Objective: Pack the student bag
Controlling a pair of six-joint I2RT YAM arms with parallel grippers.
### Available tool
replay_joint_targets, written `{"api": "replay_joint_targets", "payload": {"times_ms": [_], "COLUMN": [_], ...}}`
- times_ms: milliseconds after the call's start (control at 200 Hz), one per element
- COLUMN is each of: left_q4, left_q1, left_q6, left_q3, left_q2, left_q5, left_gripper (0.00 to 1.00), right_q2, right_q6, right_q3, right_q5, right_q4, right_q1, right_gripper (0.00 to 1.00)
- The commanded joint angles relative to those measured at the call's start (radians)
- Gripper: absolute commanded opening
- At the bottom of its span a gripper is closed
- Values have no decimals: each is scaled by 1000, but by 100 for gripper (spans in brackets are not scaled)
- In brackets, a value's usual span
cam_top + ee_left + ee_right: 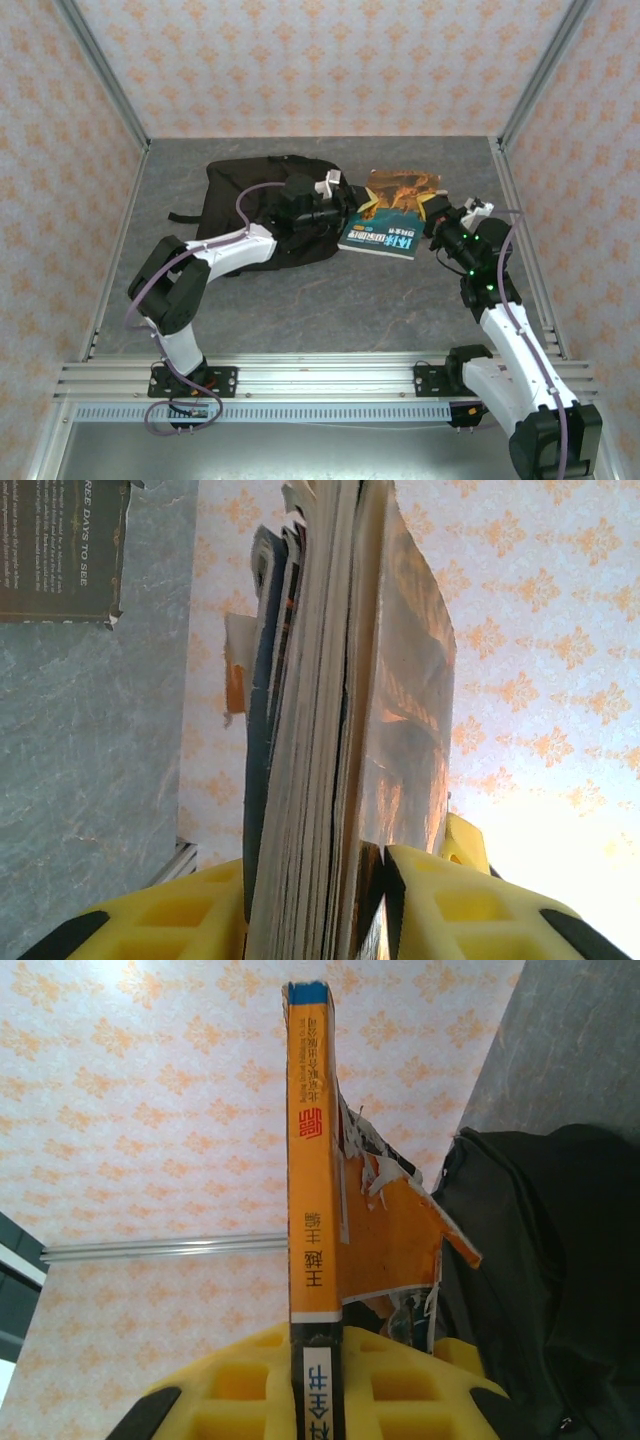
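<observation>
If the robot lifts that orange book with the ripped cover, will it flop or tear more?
The book will probably keep stiff: the right gripper pinches its spine, which stands straight. The torn cover hangs loose in shreds, so it may flap, and could rip further if snagged on the student bag.

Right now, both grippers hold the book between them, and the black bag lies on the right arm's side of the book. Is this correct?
Not quite. The student bag lies on the left arm's side of the book, not the right; the top external view shows it. The rest holds: the left gripper and the right gripper both grip the book.
</observation>
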State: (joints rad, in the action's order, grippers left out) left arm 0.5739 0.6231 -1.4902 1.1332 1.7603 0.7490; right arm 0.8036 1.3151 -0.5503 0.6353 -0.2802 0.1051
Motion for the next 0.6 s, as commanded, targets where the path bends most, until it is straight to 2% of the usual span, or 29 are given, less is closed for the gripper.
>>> {"api": "replay_joint_targets", "payload": {"times_ms": [0,290,390,435,490,515,540,591], "left_q4": [7,-87,-120,-136,-136,-135,-134,-139], "left_q1": [-5,-5,-5,-5,-5,-5,-5,-4], "left_q6": [45,134,154,163,171,172,173,166], "left_q3": [13,-21,-30,-31,-45,-55,-69,-96], "left_q2": [-54,-138,-168,-183,-210,-227,-245,-288], "left_q5": [-2,-33,-67,-94,-158,-198,-244,-358], "left_gripper": [31,0,0,0,0,0,0,0], "right_q2": [-5,5,23,24,8,-1,-12,-30], "right_q6": [-58,-163,-171,-185,-217,-232,-241,-242], "right_q3": [-22,-40,-54,-66,-86,-94,-98,-97], "right_q5": [132,79,71,61,32,17,3,-19], "right_q4": [8,154,170,192,237,260,275,277], "right_q1": [11,10,10,10,10,9,10,11], "right_gripper": [0,0,2,22,60,74,83,94]}}
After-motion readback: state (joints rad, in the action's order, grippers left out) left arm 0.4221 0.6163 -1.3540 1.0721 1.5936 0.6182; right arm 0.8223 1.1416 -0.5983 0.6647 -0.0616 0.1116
